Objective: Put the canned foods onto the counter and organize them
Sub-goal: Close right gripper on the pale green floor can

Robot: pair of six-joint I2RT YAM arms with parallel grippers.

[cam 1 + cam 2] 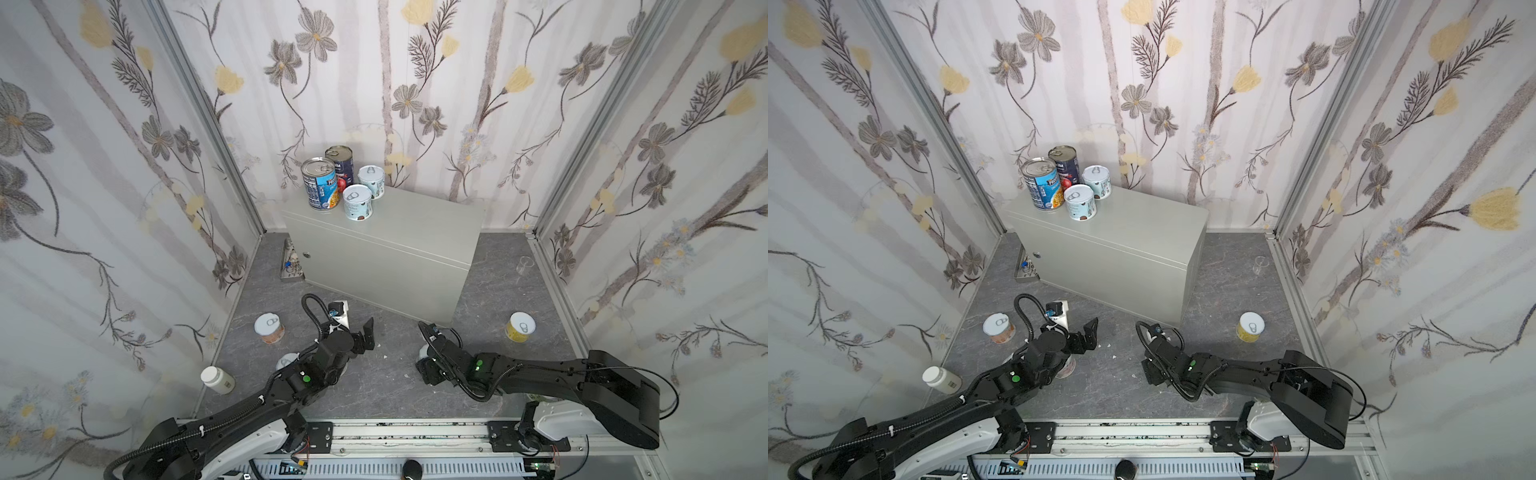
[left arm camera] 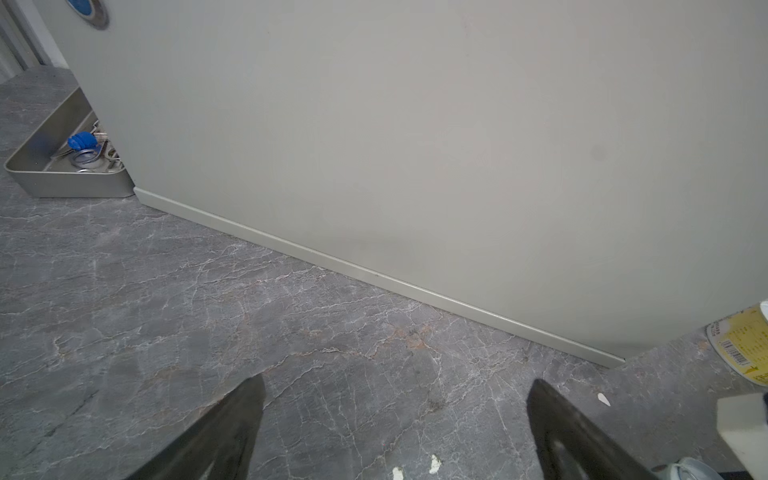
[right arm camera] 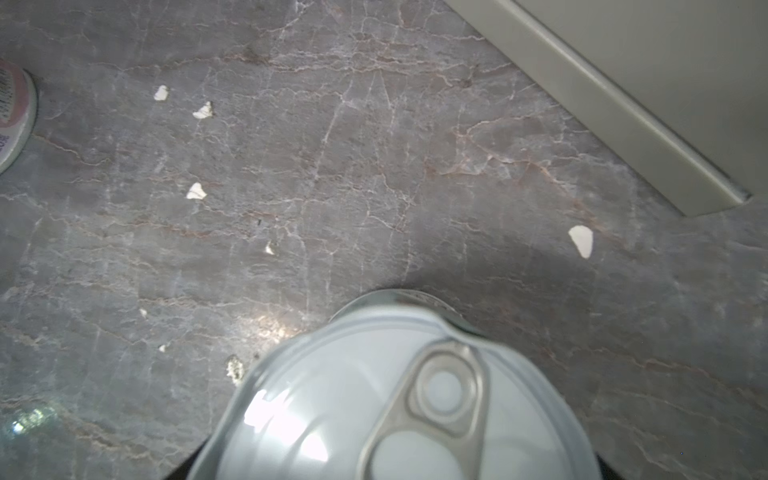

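**Top views.** The counter (image 1: 415, 232) lies ahead of both sets of jaws. At its far left corner stand four cans:
- blue tall can (image 1: 319, 183)
- navy-red tall can (image 1: 341, 164)
- front short can (image 1: 357, 202)
- rear short can (image 1: 371, 181)

On the floor (image 1: 374, 386):
- orange short can (image 1: 269, 328), left of the left jaws
- yellow short can (image 1: 520, 327), well right of the right jaws
- pill bottle (image 1: 217, 379), left of and behind the left jaws

The left jaws are wide and empty. The right jaws point down over a pale-lidded short can (image 1: 423, 352), which is mostly hidden.

**Left wrist.** The left jaws are spread wide with only floor between them. The counter front is ahead. The yellow short can (image 2: 744, 349) is off to their right. The key tray (image 2: 41, 178) is ahead-left, against the counter.

**Right wrist.** The pale-lidded short can (image 3: 395, 395) sits between the right jaws. The jaws barely show, so whether they grip it cannot be told. The counter base is ahead-right. A pink-labelled can (image 3: 12, 116) is far to their left.
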